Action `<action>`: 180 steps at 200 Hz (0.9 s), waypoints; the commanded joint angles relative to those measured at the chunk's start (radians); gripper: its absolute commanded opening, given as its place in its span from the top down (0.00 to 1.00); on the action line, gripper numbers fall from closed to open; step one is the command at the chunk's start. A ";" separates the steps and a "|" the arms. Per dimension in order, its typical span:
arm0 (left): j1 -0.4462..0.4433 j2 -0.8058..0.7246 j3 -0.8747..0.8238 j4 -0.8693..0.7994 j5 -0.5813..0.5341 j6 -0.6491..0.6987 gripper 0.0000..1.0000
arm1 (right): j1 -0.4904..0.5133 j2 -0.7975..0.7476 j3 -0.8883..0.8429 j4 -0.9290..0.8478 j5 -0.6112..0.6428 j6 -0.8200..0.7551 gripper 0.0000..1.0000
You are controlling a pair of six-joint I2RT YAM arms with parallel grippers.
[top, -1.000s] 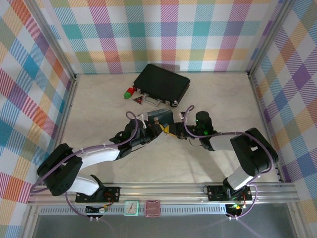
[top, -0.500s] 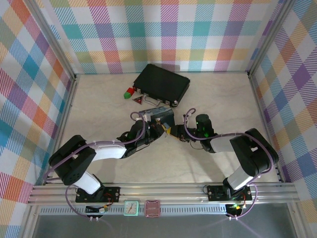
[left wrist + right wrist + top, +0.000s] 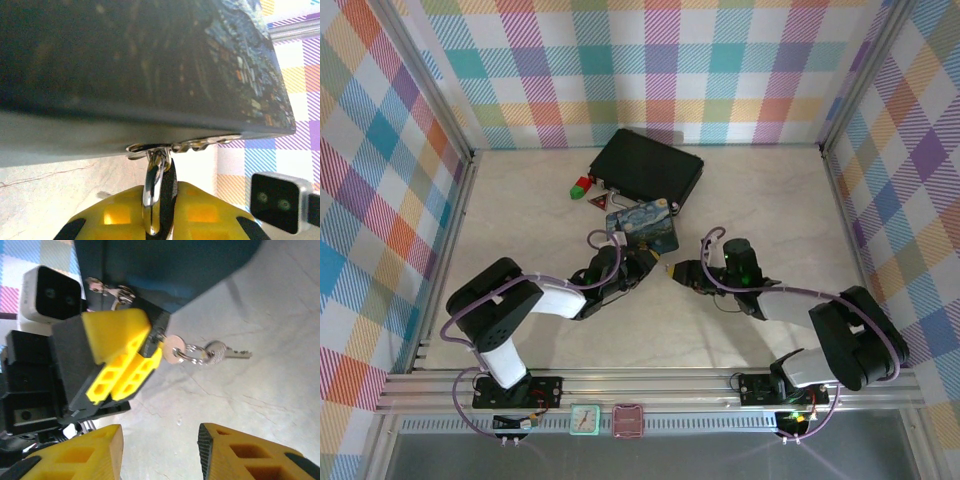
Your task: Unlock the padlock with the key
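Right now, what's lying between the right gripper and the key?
Nothing. In the right wrist view, only bare table separates the open right gripper from the key, which sticks out of the shut left gripper.

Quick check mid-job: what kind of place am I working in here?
Likely a staged robot test booth: plaid walls on three sides, a pale tabletop, and a metal rail holding both arm bases.
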 commanded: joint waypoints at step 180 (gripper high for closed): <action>-0.048 0.052 0.059 0.029 0.044 -0.082 1.00 | -0.092 0.304 -0.024 0.615 -0.150 0.163 0.68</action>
